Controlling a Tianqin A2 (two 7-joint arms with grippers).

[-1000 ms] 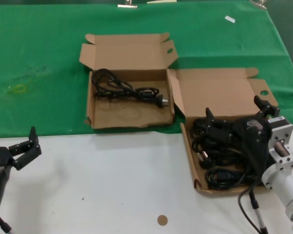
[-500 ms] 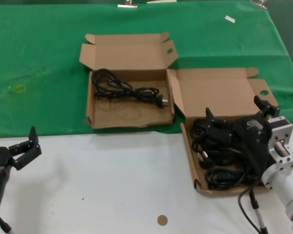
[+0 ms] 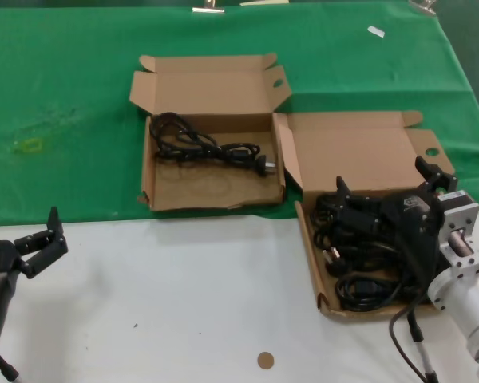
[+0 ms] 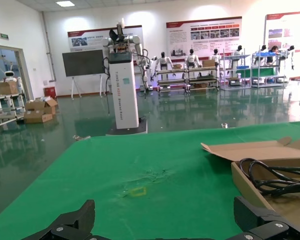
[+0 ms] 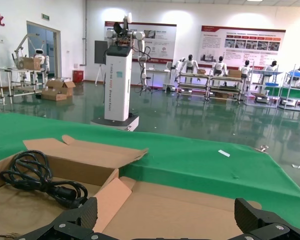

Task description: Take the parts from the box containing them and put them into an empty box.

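The box containing the parts (image 3: 359, 152) lies at the right, lid open, with a slanted side flap (image 3: 288, 162). Several coiled black power cords (image 3: 353, 243) lie in it. My right gripper (image 3: 383, 179) is open and empty just above those cords; its wrist view shows the open fingers (image 5: 85, 214) over the lid (image 5: 190, 205). The other box (image 3: 211, 187), with bent lid ears, lies to the left and farther back and holds one black cord (image 3: 207, 148), also seen from the right wrist (image 5: 35, 175). My left gripper (image 3: 40, 239) hangs open and empty over the white table at the front left.
A green cloth (image 3: 64, 96) covers the far half of the table; the near half is white (image 3: 184, 295). A small brown disc (image 3: 264, 360) lies near the front edge. A yellowish mark (image 3: 30, 145) is on the cloth at the left.
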